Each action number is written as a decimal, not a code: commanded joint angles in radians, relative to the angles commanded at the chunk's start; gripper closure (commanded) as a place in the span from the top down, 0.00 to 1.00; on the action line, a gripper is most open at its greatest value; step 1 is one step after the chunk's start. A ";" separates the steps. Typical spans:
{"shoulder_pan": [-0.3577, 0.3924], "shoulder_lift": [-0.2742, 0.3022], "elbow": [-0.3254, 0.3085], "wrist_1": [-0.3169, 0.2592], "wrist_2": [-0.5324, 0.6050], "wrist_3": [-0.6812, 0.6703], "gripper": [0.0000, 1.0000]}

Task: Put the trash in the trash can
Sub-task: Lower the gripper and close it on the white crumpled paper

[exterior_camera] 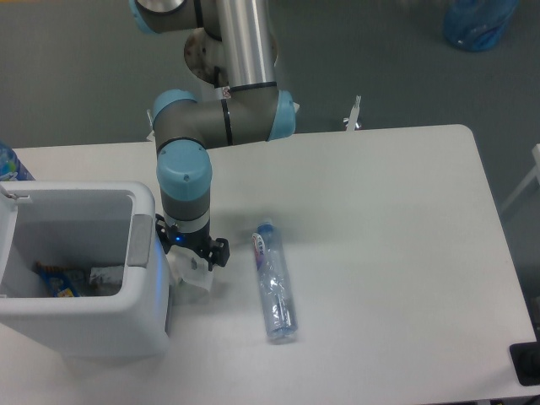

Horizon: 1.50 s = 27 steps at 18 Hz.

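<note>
Right beside the trash can point(148, 291), our gripper point(191, 260) is lowering over the crumpled wrapper point(187, 278); can't tell its jaws. We've still got both that and the bottle point(275, 287) left to bin.

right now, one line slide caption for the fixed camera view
Gripper lowering over crumpled paper beside the trash can; bottle lies nearby.

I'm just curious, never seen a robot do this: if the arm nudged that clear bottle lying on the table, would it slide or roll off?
The clear bottle lies on its side and looks round, so a sideways nudge would probably roll it. It looks empty, so likely light. The smooth white table would do little to stop it.
</note>
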<state>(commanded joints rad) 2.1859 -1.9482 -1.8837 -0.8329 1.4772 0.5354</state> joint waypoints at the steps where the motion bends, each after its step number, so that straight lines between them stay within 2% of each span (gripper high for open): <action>1: 0.002 -0.002 0.000 0.000 0.002 0.000 0.98; 4: 0.003 -0.002 0.002 0.002 0.008 0.000 0.78; 5: 0.005 -0.002 0.002 0.002 0.021 0.000 0.78; 6: 0.003 -0.003 0.003 0.002 0.038 0.000 0.72; 8: 0.005 -0.003 0.002 0.000 0.048 0.000 0.57; 12: 0.005 0.000 0.000 0.000 0.067 0.000 0.14; 14: 0.014 0.006 0.002 0.000 0.066 0.002 0.02; 17: 0.028 0.017 0.002 0.000 0.064 0.005 0.00; 19: 0.043 0.050 0.000 -0.002 0.064 0.029 0.00; 23: 0.075 0.150 -0.015 -0.009 0.063 0.149 0.00; 27: 0.138 0.279 -0.051 -0.020 0.019 0.189 0.01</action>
<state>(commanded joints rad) 2.3238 -1.6693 -1.9343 -0.8529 1.4959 0.7240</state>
